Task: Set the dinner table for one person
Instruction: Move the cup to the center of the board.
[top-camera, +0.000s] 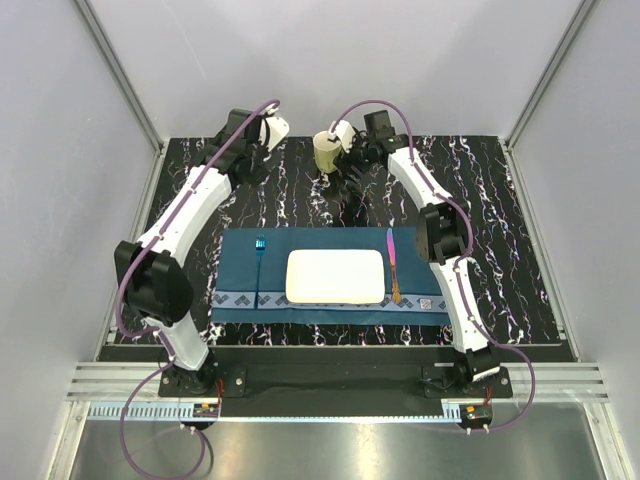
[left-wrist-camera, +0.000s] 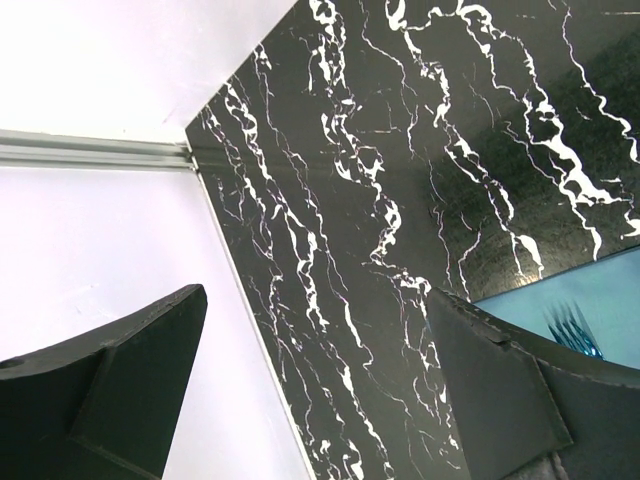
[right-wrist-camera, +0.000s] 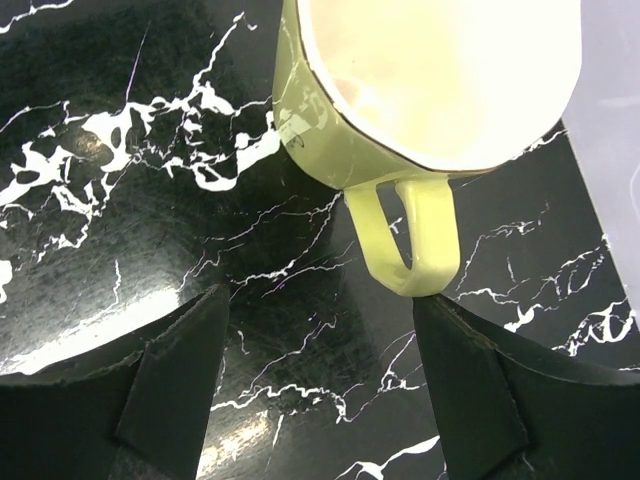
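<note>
left pincer (left-wrist-camera: 320, 310) wide open, empty, above the black marbled surface (top-camera: 500, 220) under both arms. right pincer (right-wrist-camera: 322, 300) open, gripping nothing; yellow mug (right-wrist-camera: 320, 130) handle just ahead.

No text, label, brand or number can be read.

left hand (left-wrist-camera: 315, 300) spread wide above the dinner table (left-wrist-camera: 400, 150), perhaps a fork (left-wrist-camera: 572, 325) at right.

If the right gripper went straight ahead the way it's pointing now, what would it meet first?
Most likely the handle of the pale yellow mug, which juts toward the right gripper just beyond its open fingers, nearer one fingertip; exact depth is unclear.
</note>
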